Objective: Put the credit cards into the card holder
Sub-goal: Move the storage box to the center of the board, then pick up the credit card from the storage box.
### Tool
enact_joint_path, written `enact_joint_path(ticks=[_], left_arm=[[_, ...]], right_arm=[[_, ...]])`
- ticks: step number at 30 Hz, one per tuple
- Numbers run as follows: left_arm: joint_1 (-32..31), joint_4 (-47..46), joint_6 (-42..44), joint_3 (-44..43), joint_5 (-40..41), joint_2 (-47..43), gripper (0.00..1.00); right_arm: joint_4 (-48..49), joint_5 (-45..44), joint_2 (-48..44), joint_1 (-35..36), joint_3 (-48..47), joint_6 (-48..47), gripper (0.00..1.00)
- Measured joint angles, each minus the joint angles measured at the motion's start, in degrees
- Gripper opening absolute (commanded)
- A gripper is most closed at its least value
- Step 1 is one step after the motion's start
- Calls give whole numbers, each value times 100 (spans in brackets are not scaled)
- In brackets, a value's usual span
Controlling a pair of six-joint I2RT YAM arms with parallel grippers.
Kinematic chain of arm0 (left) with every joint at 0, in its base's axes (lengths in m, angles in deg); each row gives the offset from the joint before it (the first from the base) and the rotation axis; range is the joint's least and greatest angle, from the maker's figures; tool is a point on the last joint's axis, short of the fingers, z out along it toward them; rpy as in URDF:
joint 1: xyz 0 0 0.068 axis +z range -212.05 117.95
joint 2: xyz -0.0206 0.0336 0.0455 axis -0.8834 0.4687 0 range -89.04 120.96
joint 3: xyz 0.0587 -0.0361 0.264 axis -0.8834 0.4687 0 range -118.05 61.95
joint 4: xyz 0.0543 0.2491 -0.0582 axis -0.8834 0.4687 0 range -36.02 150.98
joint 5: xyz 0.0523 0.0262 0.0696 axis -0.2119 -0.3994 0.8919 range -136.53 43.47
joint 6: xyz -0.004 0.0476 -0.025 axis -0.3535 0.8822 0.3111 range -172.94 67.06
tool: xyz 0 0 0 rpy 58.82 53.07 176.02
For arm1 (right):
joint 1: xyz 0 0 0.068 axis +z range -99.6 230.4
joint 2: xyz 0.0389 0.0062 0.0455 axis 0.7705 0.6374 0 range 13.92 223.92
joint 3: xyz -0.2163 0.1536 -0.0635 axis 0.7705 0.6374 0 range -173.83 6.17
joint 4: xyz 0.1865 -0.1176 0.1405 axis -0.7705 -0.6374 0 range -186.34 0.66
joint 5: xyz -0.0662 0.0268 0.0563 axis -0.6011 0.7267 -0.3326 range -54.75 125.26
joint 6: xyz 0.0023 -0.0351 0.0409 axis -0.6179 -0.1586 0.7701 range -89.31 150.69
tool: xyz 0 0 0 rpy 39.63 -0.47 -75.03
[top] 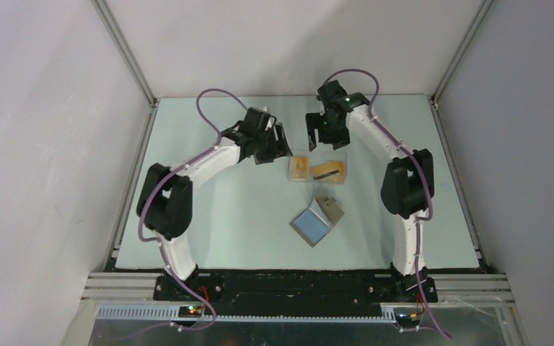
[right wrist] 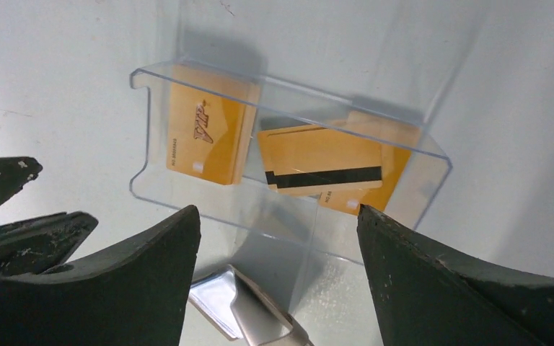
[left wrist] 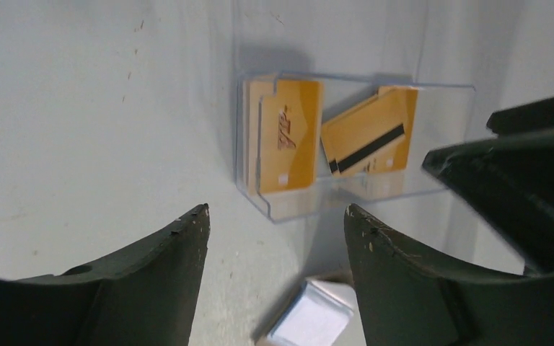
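Two robot arms lean in over a pale counter [top: 216,216] toward a clear box [right wrist: 187,196] lying near the middle of it. Inside it are the orange cards: a neat stack [right wrist: 205,133] at the end toward the counter's left edge, and a loose card with a dark stripe [right wrist: 321,167] lying askew on others at the end toward the right edge. The holder [top: 318,222] lies opened on the counter, apart from the box, on the side nearer the near edge. The left tool [top: 278,148] hovers just beside the box's left end and the right tool [top: 316,133] just beyond its far side. Both have their fingers spread wide, and neither has hold of anything. The step in hand looks like picking one card out. To do it well, one tool should close on the striped card alone and lift it clear of the box wall. The other could steady the box, which looks light enough to slide or tip.
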Motion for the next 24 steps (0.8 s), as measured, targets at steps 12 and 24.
enact_joint_path(ticks=[12,24], left_arm=[[15,2,-107,-767,31,1397,57],[-31,0,-199,-726,-11,1460,44]], right_arm=[[-330,-516,1012,46,0,-48,95],[-352,-686,1014,109,22,-442,99]])
